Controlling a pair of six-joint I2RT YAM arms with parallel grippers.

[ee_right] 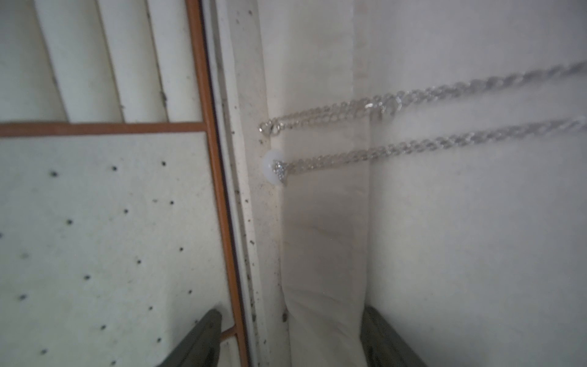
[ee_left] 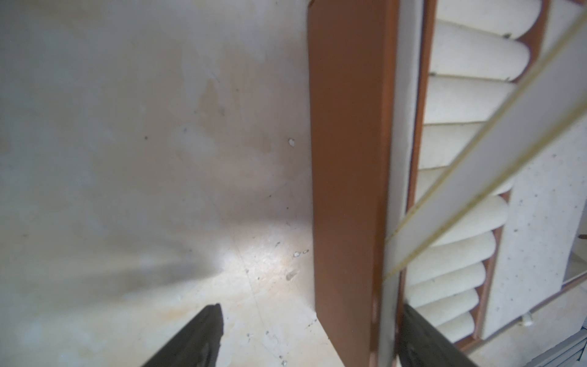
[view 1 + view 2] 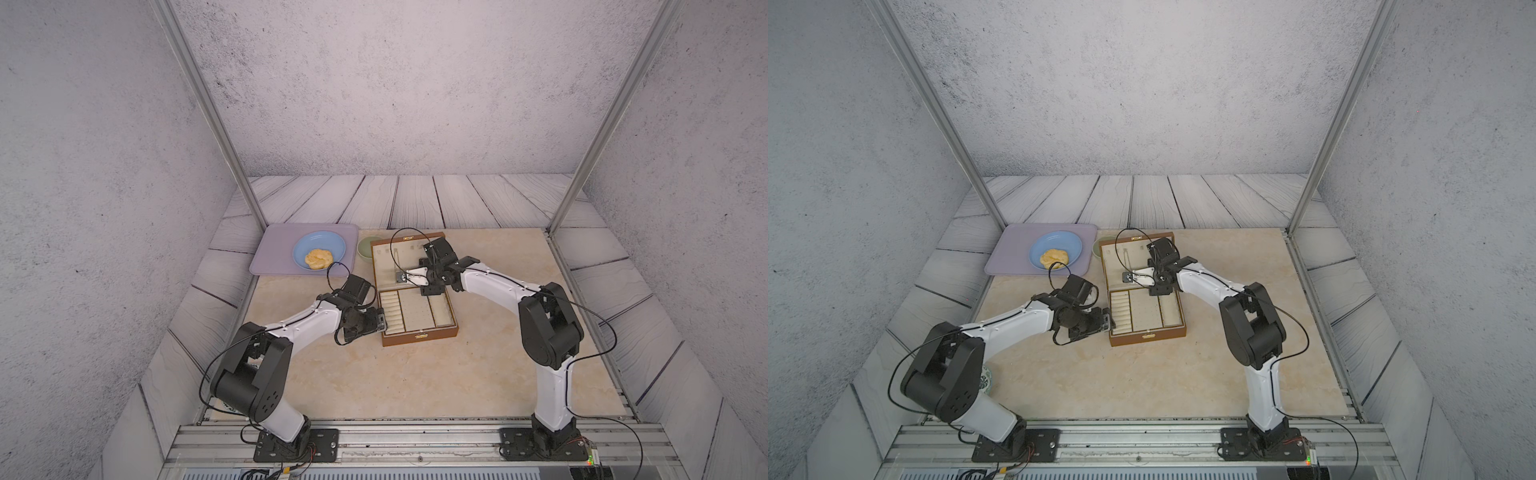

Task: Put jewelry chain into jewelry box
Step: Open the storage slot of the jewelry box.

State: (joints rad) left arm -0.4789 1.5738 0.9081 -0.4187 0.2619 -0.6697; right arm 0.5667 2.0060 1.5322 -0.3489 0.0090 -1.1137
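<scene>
I see the jewelry chain (image 1: pixel 397 149) as two fine silvery link strands, one tipped with a white bead (image 1: pixel 271 165). It rests against the cream lining of the jewelry box's (image 3: pixel 399 340) open lid, toward the bench's far edge. My right hand (image 3: pixel 401 277) hovers over it, parted and empty. My left hand (image 3: pixel 381 326), wide open, straddles the box's left wall.

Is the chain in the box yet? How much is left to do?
Looks like it: the jewelry chain rests on the cream lining inside the open jewelry box, on its lid half. In hand: nothing. The right fingers are open over that lining, and the left fingers are open astride the box's side wall. Left: probably closing the right fingers once more at the lid and opening them again, then pulling both arms away; the lid is not shut.
</scene>
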